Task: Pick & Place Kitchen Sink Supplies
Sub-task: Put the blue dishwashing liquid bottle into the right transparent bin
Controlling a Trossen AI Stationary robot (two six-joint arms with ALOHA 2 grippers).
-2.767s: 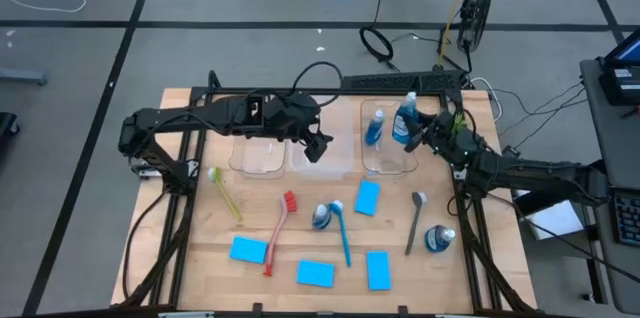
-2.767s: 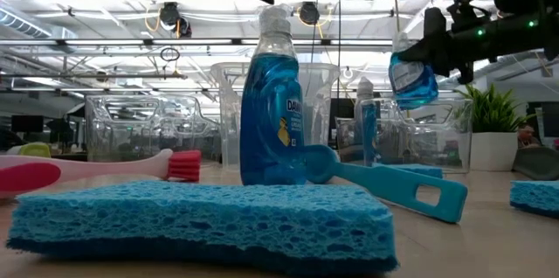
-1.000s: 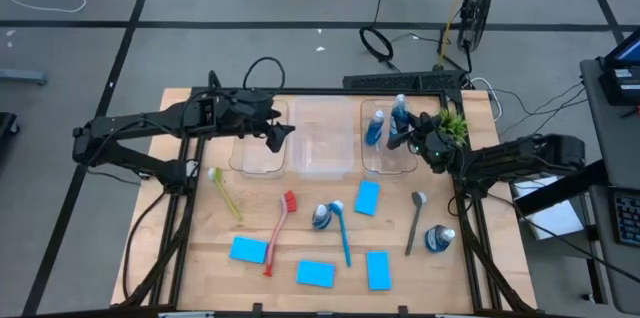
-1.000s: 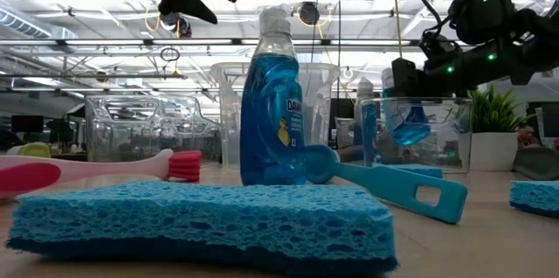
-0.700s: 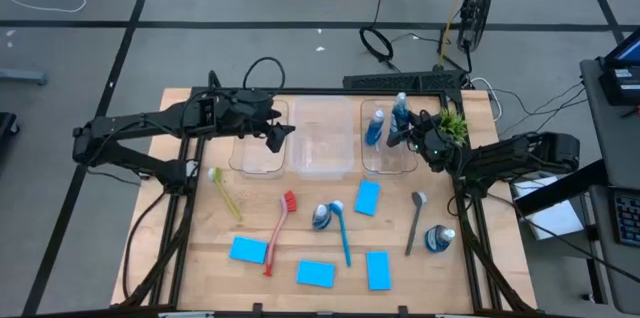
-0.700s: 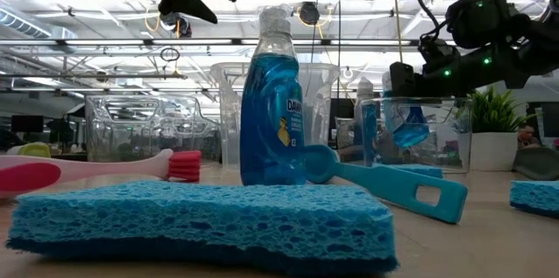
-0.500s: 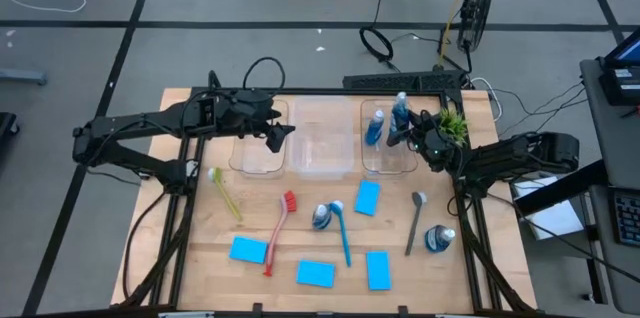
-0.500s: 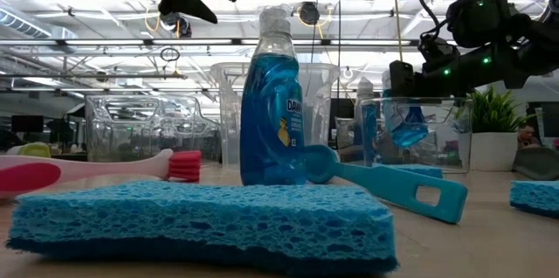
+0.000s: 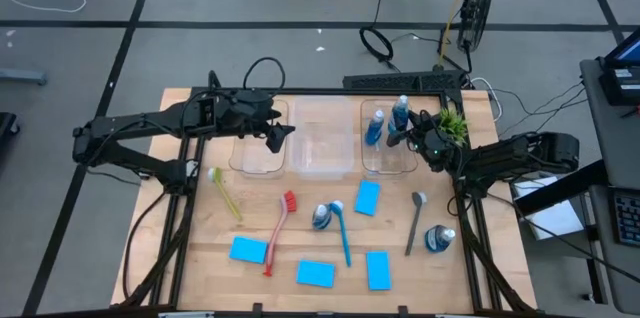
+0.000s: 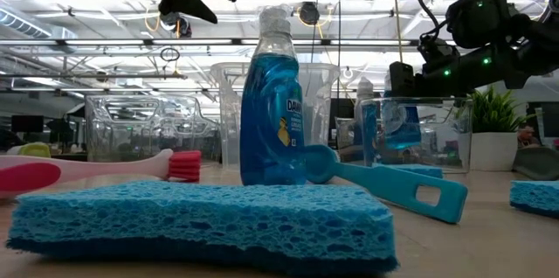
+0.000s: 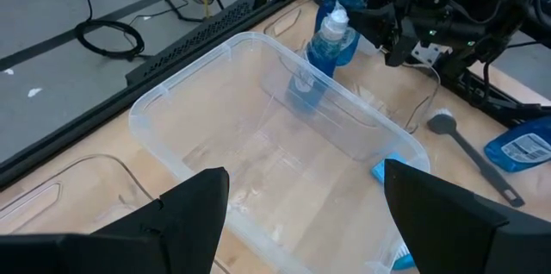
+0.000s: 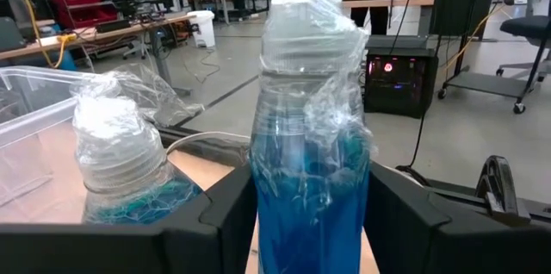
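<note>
My right gripper is at the right clear bin, shut on a blue bottle that is inside the bin beside a second bottle. My left gripper hangs open and empty above the left bin. On the table lie several blue sponges, two standing bottles, and the yellow-green, red, blue and grey brushes. My right gripper pinches the bottle's upper body just below the neck between its two fingers, one on each side. The fingers come roughly level from the table's right. The bottle stands upright inside the right bin. Whether its base rests on the bin floor I cannot tell.
The middle bin stands between the other two along the far edge. A green potted plant stands right behind my right gripper. The blue brush leans against a standing bottle. Bare wood shows at the near left corner.
The bottle in my right gripper has swung from tilted to upright inside the right bin. My left arm has drawn back to the left, and my right gripper has come down.
</note>
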